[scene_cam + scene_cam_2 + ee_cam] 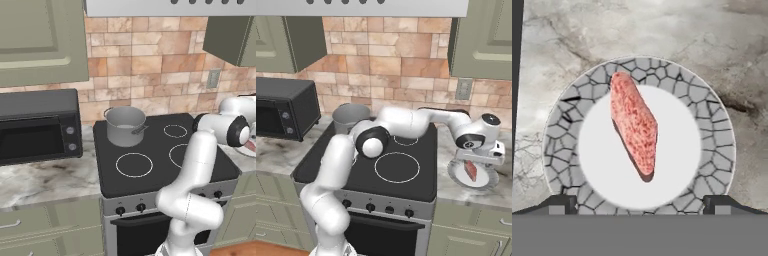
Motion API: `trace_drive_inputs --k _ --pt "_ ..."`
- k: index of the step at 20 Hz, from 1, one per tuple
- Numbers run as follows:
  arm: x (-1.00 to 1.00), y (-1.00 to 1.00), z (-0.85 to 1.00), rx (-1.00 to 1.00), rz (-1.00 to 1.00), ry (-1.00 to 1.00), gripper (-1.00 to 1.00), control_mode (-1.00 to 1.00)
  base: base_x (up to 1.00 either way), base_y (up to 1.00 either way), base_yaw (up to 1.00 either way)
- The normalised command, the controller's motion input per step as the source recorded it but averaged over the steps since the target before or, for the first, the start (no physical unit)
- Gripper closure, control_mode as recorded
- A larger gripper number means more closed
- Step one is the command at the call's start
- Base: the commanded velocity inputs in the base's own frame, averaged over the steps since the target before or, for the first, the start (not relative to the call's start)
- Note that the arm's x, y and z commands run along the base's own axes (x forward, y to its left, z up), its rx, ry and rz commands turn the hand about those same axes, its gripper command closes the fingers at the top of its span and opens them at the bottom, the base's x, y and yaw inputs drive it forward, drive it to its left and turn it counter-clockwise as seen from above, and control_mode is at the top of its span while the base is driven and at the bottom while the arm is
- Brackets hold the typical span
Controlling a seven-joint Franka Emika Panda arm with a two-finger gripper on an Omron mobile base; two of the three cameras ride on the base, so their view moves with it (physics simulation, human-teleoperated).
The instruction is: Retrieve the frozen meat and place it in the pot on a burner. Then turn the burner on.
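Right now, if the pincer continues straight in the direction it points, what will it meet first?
Most likely the meat, lying on the plate directly below the open pincer. The plate would come next. How much gap remains above the meat is hard to judge.

No text, label, brand, number or sign can be read in any view; the microwave [37,125] front, the stove [165,155] panel with its knobs, and the wall outlet [213,78] all show bare surfaces without lettering
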Motion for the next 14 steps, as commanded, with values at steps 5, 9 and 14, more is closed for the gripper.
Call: trace_drive_inputs --k 5,9,14 --pt "0.17 0.0 -0.34 0.0 0.0 0.0 -1.0 -1.0 0.0 0.0 0.0" --pt "0.35 0.0 -0.13 0.0 0.0 0.02 -1.0 -1.0 0.0 0.0 0.0" --pt "0.27 0.0 -0.07 0.0 0.0 0.0 -1.0 -1.0 0.0 0.0 0.0"
